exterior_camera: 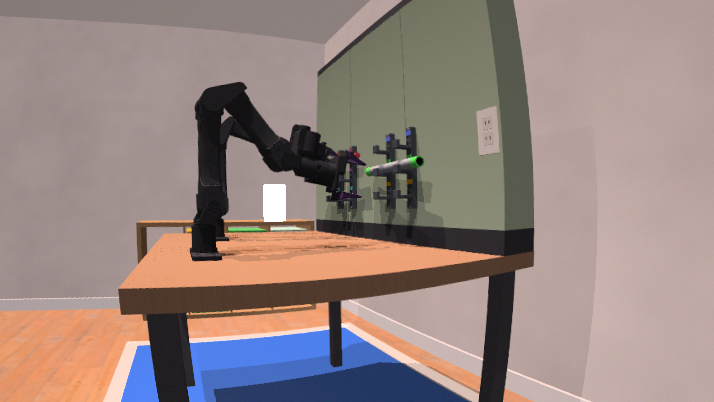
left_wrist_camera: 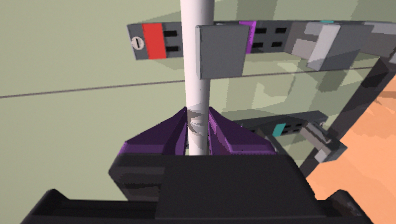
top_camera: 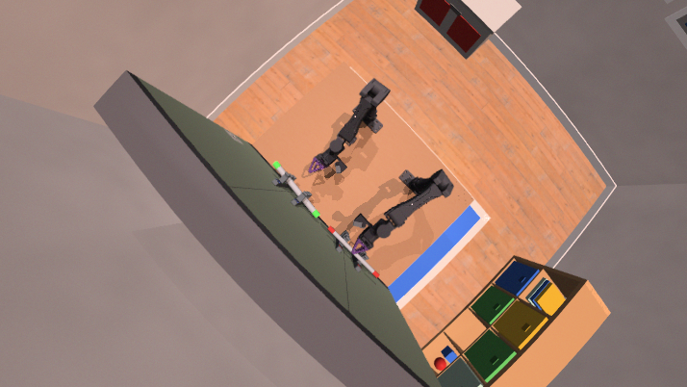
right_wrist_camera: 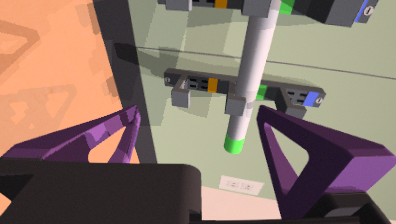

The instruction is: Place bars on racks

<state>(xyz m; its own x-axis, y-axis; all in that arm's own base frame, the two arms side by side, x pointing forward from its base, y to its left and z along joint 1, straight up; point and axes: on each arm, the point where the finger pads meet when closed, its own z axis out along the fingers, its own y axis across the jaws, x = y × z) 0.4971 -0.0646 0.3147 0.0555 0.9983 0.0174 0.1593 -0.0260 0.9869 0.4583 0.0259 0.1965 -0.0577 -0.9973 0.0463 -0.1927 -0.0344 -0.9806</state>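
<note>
The wooden surface (top_camera: 308,116) (exterior_camera: 320,281) is carried on dark legs and backed by a green panel (top_camera: 192,140) (exterior_camera: 440,100), on which a white outlet (exterior_camera: 487,131) (right_wrist_camera: 241,185) is mounted. Beneath, a blue rug (top_camera: 435,252) (exterior_camera: 280,370) with a pale border is spread over floorboards; drawers and books are held in a wooden shelf unit (top_camera: 553,347) (exterior_camera: 225,223). The red-ended bar (top_camera: 368,268) (left_wrist_camera: 197,92) is grasped by the left claw (top_camera: 357,250) (left_wrist_camera: 197,112) at the red-labelled level. The green-ended bar (top_camera: 294,189) (exterior_camera: 391,166) (right_wrist_camera: 257,55) is borne by the green-labelled arms, apart from the released right claw (top_camera: 313,168) (exterior_camera: 362,180) (right_wrist_camera: 198,111).
</note>
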